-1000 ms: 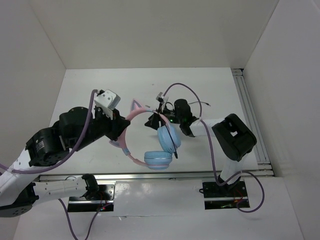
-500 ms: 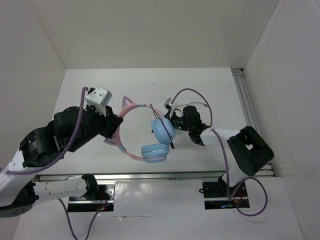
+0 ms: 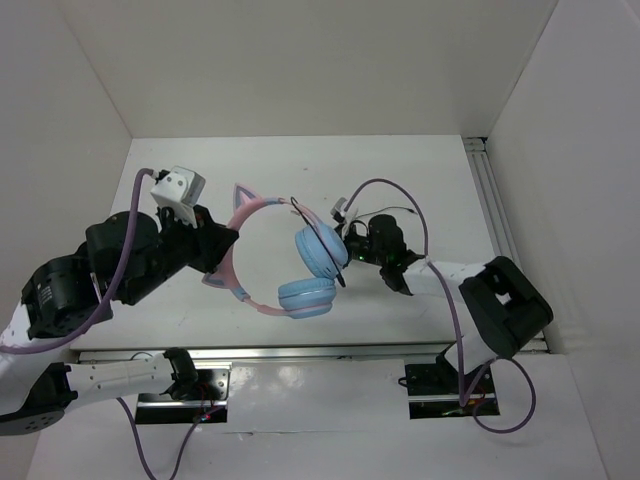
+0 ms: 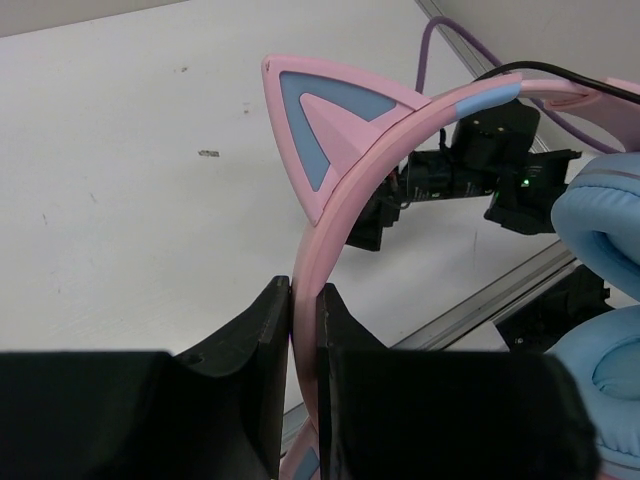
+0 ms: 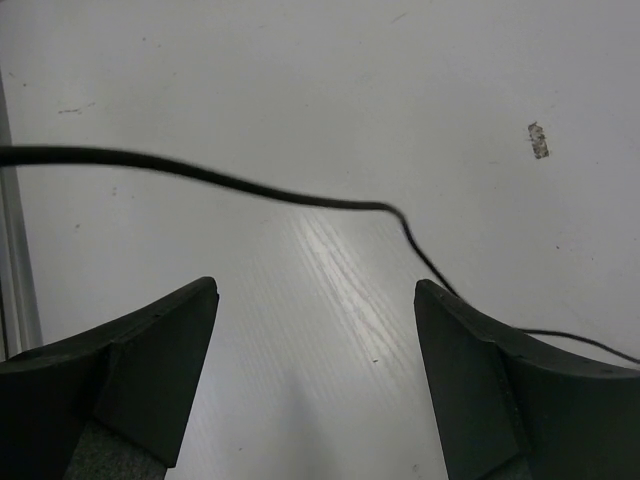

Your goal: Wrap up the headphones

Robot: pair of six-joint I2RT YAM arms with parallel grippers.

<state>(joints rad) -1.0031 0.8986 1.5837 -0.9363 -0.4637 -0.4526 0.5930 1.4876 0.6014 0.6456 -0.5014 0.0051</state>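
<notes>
While left gripper (image 4: 303, 300) clamps pink headband just below cat ear, headphones (image 3: 320, 250) sit between both arms (blue cups toward right arm); right gripper (image 5: 315, 288) spread wide, empty; black cord (image 5: 300, 198) crosses table (image 5: 300, 80) beyond fingertips.

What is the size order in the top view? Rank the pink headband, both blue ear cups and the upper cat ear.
1. pink headband, the longest sweep.
2. upper ear cup and lower ear cup: near alike; tilt makes ranking unsure.
3. upper cat ear, smallest.
</notes>
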